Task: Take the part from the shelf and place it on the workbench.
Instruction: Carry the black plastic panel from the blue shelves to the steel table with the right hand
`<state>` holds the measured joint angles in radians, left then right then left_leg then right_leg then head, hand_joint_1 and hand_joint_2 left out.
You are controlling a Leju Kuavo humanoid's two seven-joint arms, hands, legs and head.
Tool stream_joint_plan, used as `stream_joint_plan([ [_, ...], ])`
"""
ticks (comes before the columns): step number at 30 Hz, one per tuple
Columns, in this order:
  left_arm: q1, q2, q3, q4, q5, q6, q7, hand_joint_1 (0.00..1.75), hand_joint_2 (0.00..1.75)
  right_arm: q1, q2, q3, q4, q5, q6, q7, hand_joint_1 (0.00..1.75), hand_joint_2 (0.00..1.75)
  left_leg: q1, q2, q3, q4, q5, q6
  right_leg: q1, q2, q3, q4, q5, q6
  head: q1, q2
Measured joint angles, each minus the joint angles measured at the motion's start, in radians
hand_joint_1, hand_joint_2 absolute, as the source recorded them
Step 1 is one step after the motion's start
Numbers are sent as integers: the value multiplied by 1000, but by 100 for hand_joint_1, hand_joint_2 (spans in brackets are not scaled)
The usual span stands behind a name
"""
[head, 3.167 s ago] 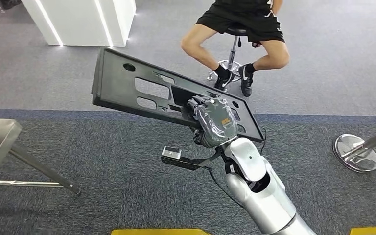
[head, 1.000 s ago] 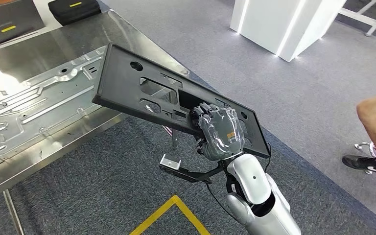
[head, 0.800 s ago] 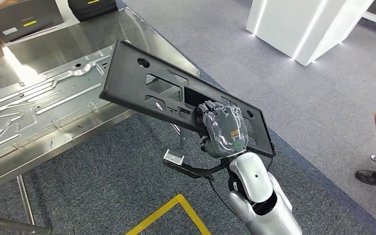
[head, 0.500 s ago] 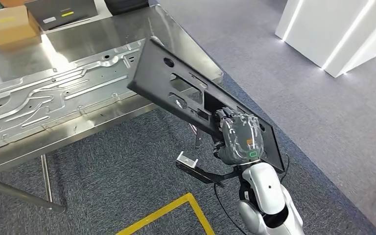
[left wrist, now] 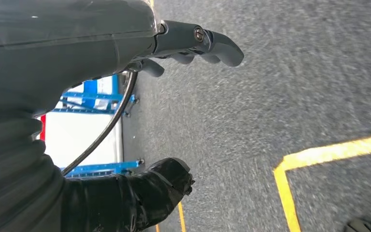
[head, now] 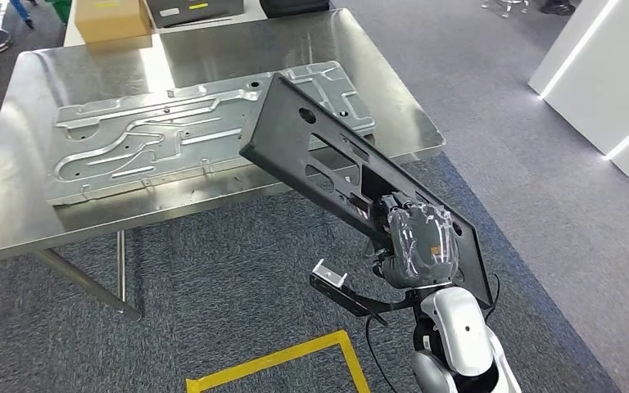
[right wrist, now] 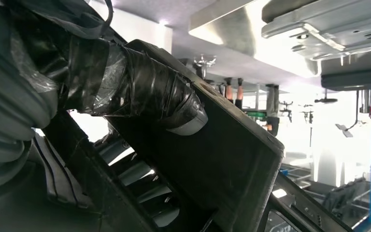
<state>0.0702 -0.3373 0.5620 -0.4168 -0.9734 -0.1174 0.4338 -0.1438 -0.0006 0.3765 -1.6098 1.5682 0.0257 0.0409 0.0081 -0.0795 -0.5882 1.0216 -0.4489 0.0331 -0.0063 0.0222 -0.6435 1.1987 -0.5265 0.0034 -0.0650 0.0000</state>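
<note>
No readable text, labels or numbers anywhere. Small yellow label on the dark case [head: 192,8] at the table's [head: 16,237] far edge is too blurred to read. Orange mark on the right hand [head: 419,246]: illegible too.

The part [head: 319,155] looks like matt black plastic. The workbench [head: 33,221] is shiny brushed steel, bearing a dull grey stamped metal panel [head: 156,139]. A clear glossy film covers the right hand [head: 418,246]. The floor [head: 213,286] is rough grey carpet.

A stamped metal panel [head: 196,131] and cardboard box [head: 111,16] lie well apart.
</note>
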Motion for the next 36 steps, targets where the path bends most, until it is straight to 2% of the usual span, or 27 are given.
stream_joint_plan([
  [1,4,-1,-5,-6,-7,-4,0,0,175,1,-2,0,-3,0,3,5,175,175,0,-14,0,1,1,-1,1,26,28,-68,33,-7,0,0],
  [3,11,-2,-14,-17,-18,-14,0,0,175,5,-6,0,-13,0,9,11,175,175,2,-39,-6,2,3,-7,2,66,61,-153,61,-15,0,0],
  [4,14,-2,-16,-22,-23,-19,0,0,175,7,-7,0,-17,0,13,13,175,175,5,-51,-10,1,6,-12,3,69,65,-163,58,-17,0,0],
  [5,18,-2,-18,-25,-26,-22,0,0,175,8,-8,0,-22,0,14,15,175,175,7,-64,-13,-1,8,-18,5,59,66,-169,59,-18,0,0],
  [6,22,-1,-19,-28,-29,-25,0,0,175,9,-8,0,-27,0,15,16,175,175,7,-63,-15,1,7,-24,3,45,70,-175,62,-20,-1,0],
  [7,25,-1,-21,-31,-31,-26,0,0,175,9,-9,0,-32,0,16,17,175,175,4,-47,-20,11,-1,-28,0,32,75,-184,65,-23,-2,0],
  [8,27,0,-22,-35,-32,-28,0,0,175,10,-9,0,-36,0,16,17,175,175,1,-20,-32,38,-20,-32,-2,17,80,-193,68,-28,-3,0],
  [10,28,2,-26,-43,-40,-34,0,0,175,15,-10,0,-41,0,19,17,175,175,-1,43,-82,147,-81,-38,-3,-15,84,-200,70,-34,-6,0],
  [11,28,2,-29,-46,-47,-39,0,0,175,19,-11,0,-43,0,22,19,175,175,1,58,-113,210,-109,-41,-2,-32,83,-200,70,-36,-6,0],
  [12,29,3,-32,-48,-58,-46,0,0,175,23,-12,0,-44,0,26,20,175,175,5,66,-133,255,-122,-45,-2,-49,83,-199,69,-35,-6,0],
  [13,30,3,-34,-51,-70,-53,0,0,175,26,-13,0,-45,0,32,23,175,175,9,71,-137,265,-118,-50,-2,-65,83,-199,68,-34,-6,0],
  [14,31,3,-34,-54,-83,-60,0,0,175,29,-14,0,-48,0,39,25,175,175,12,78,-119,235,-95,-53,-4,-80,83,-197,66,-31,-6,0],
  [15,32,3,-34,-56,-99,-68,0,0,175,30,-16,0,-52,0,47,29,175,175,14,91,-82,172,-62,-56,-5,-93,83,-193,63,-27,-6,0],
  [17,32,3,-34,-60,-129,-81,0,0,175,31,-26,0,-63,0,63,46,175,175,12,131,-12,44,-20,-54,-4,-115,83,-183,55,-15,-6,0],
  [18,31,3,-33,-61,-145,-87,-1,0,175,31,-36,0,-69,0,71,61,175,175,10,143,6,10,-13,-48,-2,-124,84,-179,52,-8,-5,0],
  [19,31,3,-31,-61,-161,-93,-2,0,175,29,-48,2,-74,0,80,80,175,175,6,145,9,1,-16,-42,1,-133,85,-177,50,-2,-5,0],
  [21,31,3,-26,-61,-189,-102,-5,0,175,22,-81,13,-81,0,99,135,175,175,6,121,5,-1,-10,-26,0,-145,89,-178,49,10,-4,0],
  [23,29,1,-17,-60,-210,-105,-8,0,175,6,-130,43,-85,0,118,214,175,175,9,100,5,-7,-2,-11,-6,-109,80,-146,21,22,-4,0],
  [25,24,0,-10,-59,-222,-106,-13,0,175,-14,-190,94,-86,0,135,298,175,175,10,80,4,-9,4,-2,-9,-51,35,-42,-43,27,-3,0],
  [26,23,0,-8,-58,-225,-106,-15,0,175,-21,-218,123,-86,0,142,328,175,175,8,68,1,-8,5,1,-9,-35,4,25,-74,28,-3,0],
  [27,21,0,-6,-58,-227,-106,-16,0,175,-26,-242,149,-86,0,146,346,175,175,7,54,-1,-7,6,2,-8,-28,-22,78,-91,27,-3,0],
  [28,20,0,-4,-57,-228,-106,-16,0,175,-28,-263,170,-85,0,149,353,175,175,5,39,-2,-6,7,3,-8,-25,-34,101,-88,26,-3,0],
  [29,20,0,-1,-57,-229,-106,-16,0,175,-30,-278,184,-86,0,152,356,175,175,4,23,-3,-4,7,3,-7,-22,-27,84,-65,23,-3,0],
  [30,20,0,1,-56,-230,-106,-16,0,175,-35,-291,193,-86,0,154,361,175,175,4,8,-2,-2,7,3,-7,-13,-3,30,-27,18,-3,0],
  [32,18,-2,6,-55,-231,-106,-18,0,175,-52,-314,216,-86,0,164,384,175,175,3,-19,-3,1,8,0,-8,39,55,-104,34,5,-3,0],
  [34,15,-3,11,-51,-233,-106,-19,0,175,-67,-338,245,-85,0,191,425,175,175,6,-44,-11,3,12,-10,-6,74,82,-169,49,-3,-3,0],
  [36,14,-3,15,-44,-234,-106,-19,0,175,-81,-360,274,-85,0,223,457,175,175,10,-68,-20,0,19,-23,-6,57,86,-179,51,-7,-3,0],
])
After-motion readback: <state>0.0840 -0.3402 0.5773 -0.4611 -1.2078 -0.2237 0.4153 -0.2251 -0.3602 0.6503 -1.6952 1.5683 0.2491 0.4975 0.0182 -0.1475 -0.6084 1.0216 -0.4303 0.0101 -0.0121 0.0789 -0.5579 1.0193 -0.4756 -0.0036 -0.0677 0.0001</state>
